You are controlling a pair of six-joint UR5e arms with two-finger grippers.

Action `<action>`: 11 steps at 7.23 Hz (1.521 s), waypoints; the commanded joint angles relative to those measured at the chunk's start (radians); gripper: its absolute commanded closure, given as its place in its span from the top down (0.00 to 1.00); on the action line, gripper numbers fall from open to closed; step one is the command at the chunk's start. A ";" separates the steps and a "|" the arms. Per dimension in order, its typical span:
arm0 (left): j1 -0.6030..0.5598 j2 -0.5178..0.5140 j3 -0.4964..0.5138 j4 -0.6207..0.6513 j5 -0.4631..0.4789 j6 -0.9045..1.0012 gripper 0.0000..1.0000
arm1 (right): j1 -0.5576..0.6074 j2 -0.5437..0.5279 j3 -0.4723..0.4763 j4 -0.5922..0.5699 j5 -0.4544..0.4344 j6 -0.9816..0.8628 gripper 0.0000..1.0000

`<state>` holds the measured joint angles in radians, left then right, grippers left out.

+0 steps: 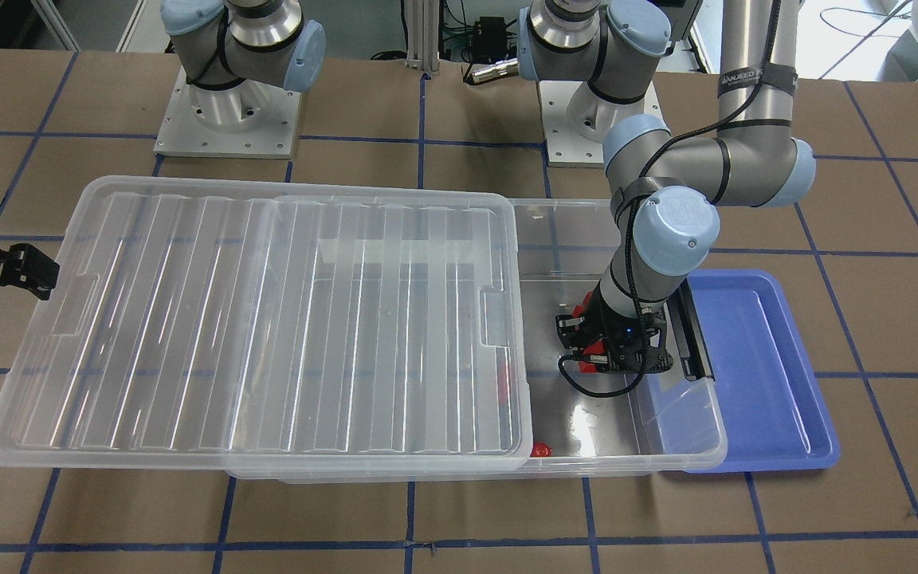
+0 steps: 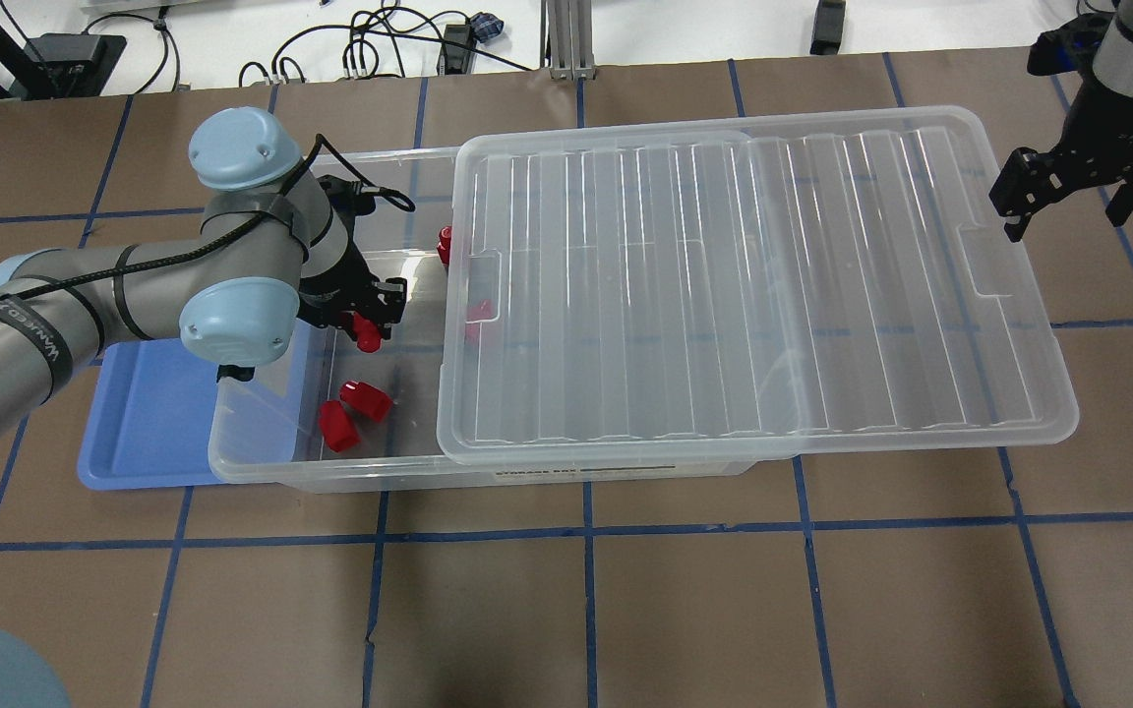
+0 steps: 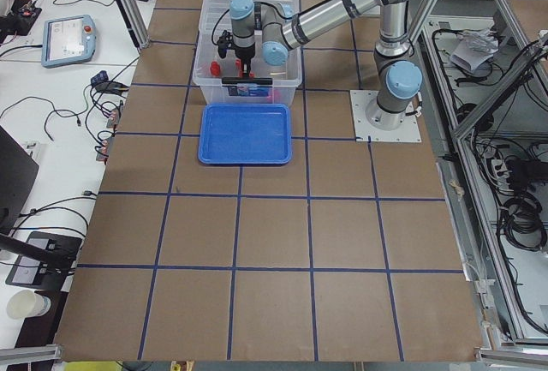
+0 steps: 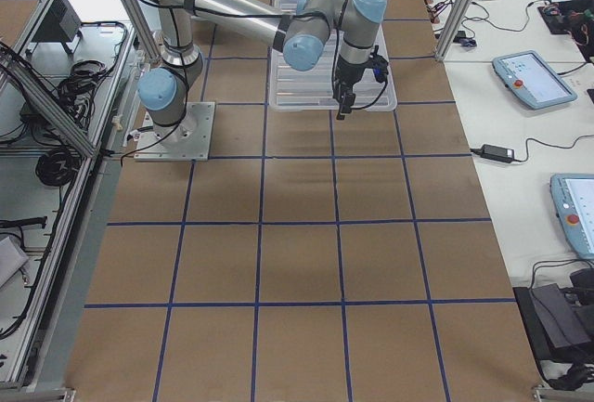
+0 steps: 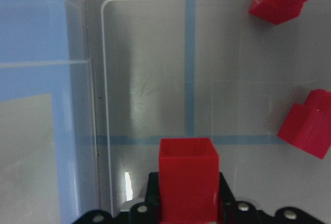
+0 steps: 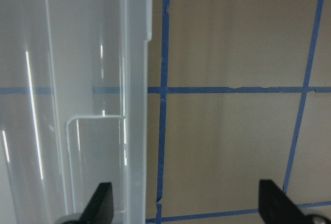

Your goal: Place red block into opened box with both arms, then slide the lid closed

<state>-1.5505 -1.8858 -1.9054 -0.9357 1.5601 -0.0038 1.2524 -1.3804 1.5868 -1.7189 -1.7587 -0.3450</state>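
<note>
Red plastic shows square between the jaws in the left wrist view: the left gripper (image 2: 362, 310) is clamped on the red block (image 5: 187, 175), low inside the open end of the box (image 2: 262, 470). In the overhead view that open end lies at nine o'clock of the lid (image 2: 753, 285), which covers the rest of the box. Whether the block already touches the floor I cannot tell.

The floor straight below the block looks bare. Two loose blocks (image 5: 305, 123) lie at one and three o'clock of it in the wrist view, well apart, so I judge a plain drop here is safe. The jaws should part only a little, so the block does not tip onto its stub. The arm should then lift straight up, since the box wall and the blue tray (image 2: 139, 433) are close at nine o'clock.

The right gripper (image 2: 1063, 202) hangs with its jaws spread wide at three o'clock of the lid, near the notch. Its wrist view shows the lid's rim between the two fingers. I cannot tell its height over the rim. The slide toward nine o'clock should wait until the left arm is out of the box, or the lid will likely strike it. A push at the notch, kept square, should stop the lid from skewing.
</note>
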 commanded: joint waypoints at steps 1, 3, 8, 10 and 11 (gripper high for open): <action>-0.002 -0.022 -0.009 0.029 -0.003 -0.004 0.42 | 0.001 -0.037 -0.001 0.030 0.002 0.000 1.00; 0.003 -0.013 -0.001 0.044 0.000 0.005 0.80 | -0.001 -0.045 -0.001 0.036 0.024 0.000 1.00; -0.023 0.106 0.202 -0.235 0.001 -0.007 0.99 | -0.010 -0.045 -0.001 0.021 0.027 0.000 1.00; -0.029 0.155 0.366 -0.493 0.001 -0.005 1.00 | -0.010 -0.040 0.004 0.015 0.027 0.000 1.00; -0.034 0.192 0.429 -0.587 0.001 -0.002 1.00 | -0.014 -0.031 0.016 -0.011 0.012 0.000 1.00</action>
<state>-1.5795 -1.7335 -1.5602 -1.3953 1.5612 -0.0086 1.2416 -1.4196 1.5931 -1.7085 -1.7355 -0.3452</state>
